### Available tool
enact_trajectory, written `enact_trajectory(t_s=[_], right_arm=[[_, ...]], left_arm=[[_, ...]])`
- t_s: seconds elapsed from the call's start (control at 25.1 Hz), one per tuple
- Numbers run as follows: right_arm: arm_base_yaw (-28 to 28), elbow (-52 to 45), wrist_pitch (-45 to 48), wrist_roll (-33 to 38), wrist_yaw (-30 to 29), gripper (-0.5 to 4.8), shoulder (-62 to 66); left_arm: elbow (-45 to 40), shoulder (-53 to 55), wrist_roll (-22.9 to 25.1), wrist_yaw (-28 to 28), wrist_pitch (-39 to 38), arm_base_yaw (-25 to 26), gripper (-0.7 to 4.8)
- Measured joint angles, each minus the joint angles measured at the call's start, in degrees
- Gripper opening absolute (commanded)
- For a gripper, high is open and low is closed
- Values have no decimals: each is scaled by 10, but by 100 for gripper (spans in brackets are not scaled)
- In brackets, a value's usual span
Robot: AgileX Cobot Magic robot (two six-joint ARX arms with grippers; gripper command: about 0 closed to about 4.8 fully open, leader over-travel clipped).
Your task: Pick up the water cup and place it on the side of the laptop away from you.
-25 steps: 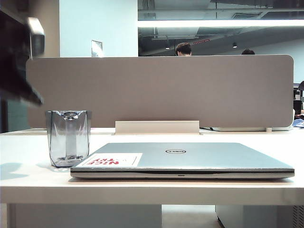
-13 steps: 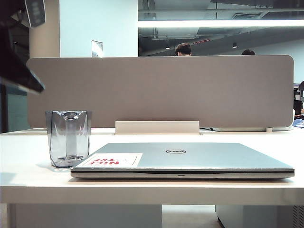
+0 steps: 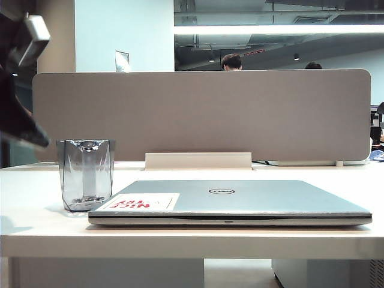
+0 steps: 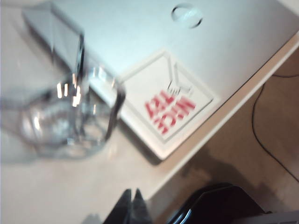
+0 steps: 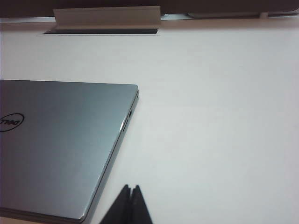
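Observation:
The water cup (image 3: 86, 174), clear and grey-tinted, stands upright on the white table (image 3: 36, 228), touching or almost touching the left front corner of the closed silver laptop (image 3: 240, 201). A white sticker with red lettering (image 3: 144, 202) marks that corner of the lid. My left arm (image 3: 15, 114) hangs dark and blurred above and left of the cup. In the left wrist view the left gripper (image 4: 132, 196) is shut and empty, apart from the cup (image 4: 65, 116) and the laptop (image 4: 140, 37). My right gripper (image 5: 131, 189) is shut and empty over bare table beside the laptop (image 5: 56, 140).
A grey partition (image 3: 204, 114) closes off the back of the table, with a white cable box (image 3: 198, 161) at its foot behind the laptop. The left wrist view shows the table's front edge, a dark object (image 4: 219, 205) below it and a cable (image 4: 261, 126) on the floor.
My left arm has swung at the left edge of the exterior view, first up, then lower and further left. Cup, laptop and right arm have not moved.

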Motion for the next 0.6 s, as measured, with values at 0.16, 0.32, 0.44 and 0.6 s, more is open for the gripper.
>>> enact_trajectory(t_s=[0.16, 0.32, 0.44, 0.6], right_arm=[[0, 0, 0, 0, 0, -8, 0], [0, 0, 0, 0, 0, -8, 0], [0, 0, 0, 0, 0, -8, 0], [0, 0, 0, 0, 0, -8, 0]], left_arm=[[-55, 0, -26, -10, 81, 0, 62], [-97, 0, -49, -10, 186, 0, 99], [-120, 1, -54, -2, 236, 0, 134], [-124, 4, -57, -1, 268, -1, 134]])
